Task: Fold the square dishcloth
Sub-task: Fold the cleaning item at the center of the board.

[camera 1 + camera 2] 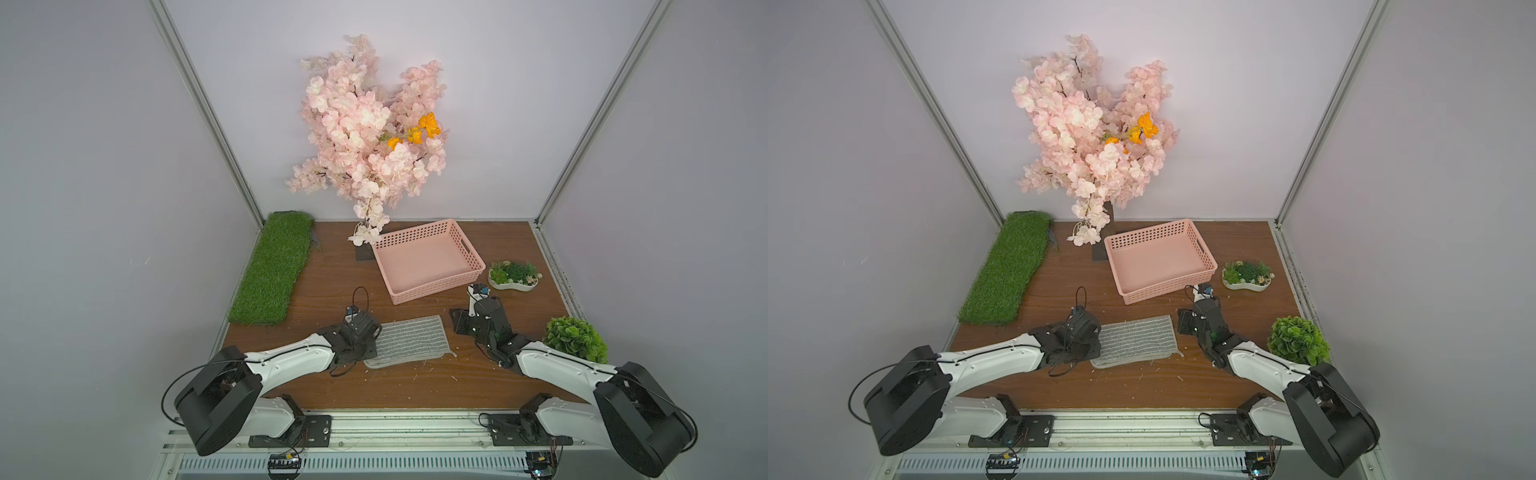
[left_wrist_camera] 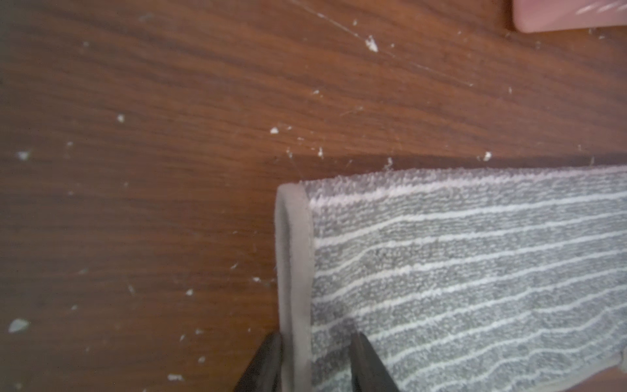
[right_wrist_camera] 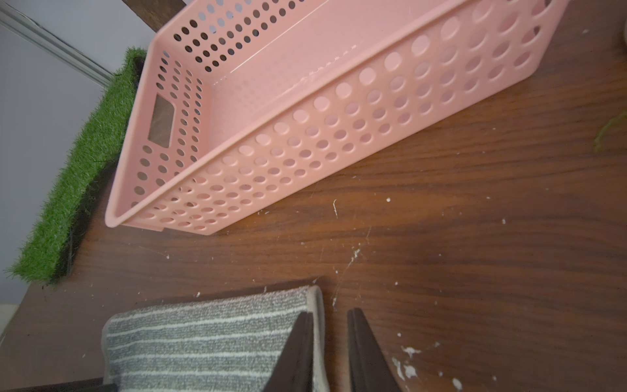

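at the cloth's left edge, left gripper (image 2: 315, 336): jaws apart, straddling the doubled grey trim (image 2: 298, 254), one finger on the wood side and one over the stripes; not clamped on it.
right gripper (image 3: 329, 312): jaws parted by a narrow gap, one finger over the cloth's right edge, the other over bare wood; nothing held; whether it touches the cloth cannot be told.
square dishcloth (image 1: 407, 340): flat on the table (image 1: 415, 386) between the two grippers, folded over into a striped rectangle, a lower layer peeking out along the near edge.
pink basket (image 1: 432, 286): just behind the cloth, apart from it; only its own bare floor shows inside.
white dish (image 1: 505, 286): right of the basket, holding small green plants (image 1: 515, 270).
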{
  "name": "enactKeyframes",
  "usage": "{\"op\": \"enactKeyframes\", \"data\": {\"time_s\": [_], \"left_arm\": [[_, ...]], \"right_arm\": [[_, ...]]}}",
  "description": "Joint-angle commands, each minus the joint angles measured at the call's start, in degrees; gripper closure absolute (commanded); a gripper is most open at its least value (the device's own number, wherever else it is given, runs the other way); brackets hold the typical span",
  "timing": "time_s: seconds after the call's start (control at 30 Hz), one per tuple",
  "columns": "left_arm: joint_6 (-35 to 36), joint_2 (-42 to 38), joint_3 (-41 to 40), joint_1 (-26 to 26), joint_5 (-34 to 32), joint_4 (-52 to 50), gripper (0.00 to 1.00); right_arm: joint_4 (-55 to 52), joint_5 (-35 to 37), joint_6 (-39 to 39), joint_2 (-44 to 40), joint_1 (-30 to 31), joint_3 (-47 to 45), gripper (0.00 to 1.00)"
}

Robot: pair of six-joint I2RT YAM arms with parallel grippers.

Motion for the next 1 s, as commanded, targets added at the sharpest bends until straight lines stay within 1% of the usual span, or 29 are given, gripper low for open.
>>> {"op": "enactKeyframes", "data": {"time_s": [0.0, 0.17, 0.3, 0.4, 0.53, 0.7, 0.8, 0.97], "left_arm": [[-0.9, 4.1, -3.5, -0.9, 1.0, -6.9, 0.69], [-0.8, 4.4, -2.8, -0.8, -2.0, -8.0, 0.87], [-0.5, 5.0, -1.4, -0.4, -5.5, -7.9, 1.0], [-0.3, 5.0, -0.9, 0.3, -7.8, -7.9, 1.0], [0.4, 2.6, -0.9, 1.7, -10.1, -8.0, 1.0], [4.0, -0.7, 1.8, 2.1, -12.7, -8.2, 1.0], [5.8, -1.2, 3.9, 2.0, -12.6, -8.4, 1.0], [8.8, -2.7, 7.0, 2.1, -11.3, -9.0, 1.0]], "right_arm": [[-1.4, 2.0, -0.4, -1.5, 0.2, 0.2, 0.79], [-2.6, 2.4, -0.4, -1.1, 0.2, -0.3, 0.78], [-2.5, -0.6, -0.9, 0.6, 0.2, -0.8, 0.75], [-2.0, -3.2, -0.9, 1.9, 0.2, -0.9, 0.74], [-0.9, -6.8, -1.2, 3.0, 0.4, -0.6, 0.74], [-0.7, -10.7, -1.6, 4.9, 1.6, 1.2, 0.74], [0.4, -13.0, -1.1, 6.6, 2.2, 2.0, 0.73], [4.3, -17.1, 0.2, 10.0, 2.9, 2.3, 0.68]]}}
